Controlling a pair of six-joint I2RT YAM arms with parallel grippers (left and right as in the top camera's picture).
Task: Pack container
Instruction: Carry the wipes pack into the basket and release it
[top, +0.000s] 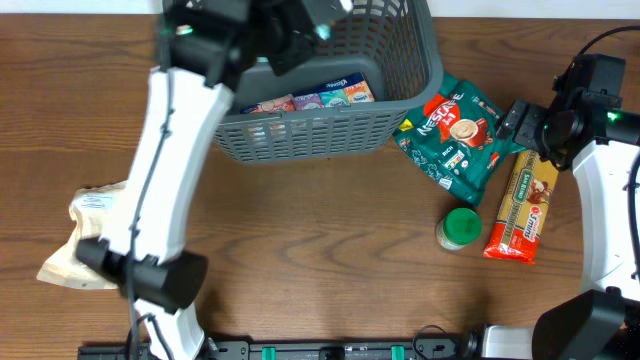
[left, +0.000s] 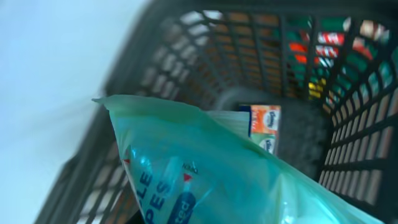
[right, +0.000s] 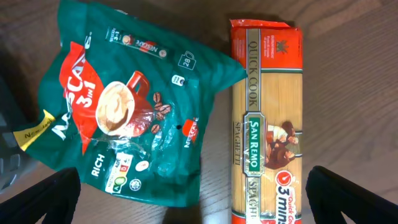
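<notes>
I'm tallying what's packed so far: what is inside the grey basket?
A colourful box lies on the floor of the basket against its near wall, and a teal packet hangs above it. The left arm covers the basket's left part overhead, so anything there is hidden.

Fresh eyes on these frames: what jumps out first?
The big dark grey container, top centre in the overhead view, with the left hand over it, shut on a teal plastic packet. To its right lie a green Nescafe pouch and an orange spaghetti pack, with the right hand open above them.
</notes>
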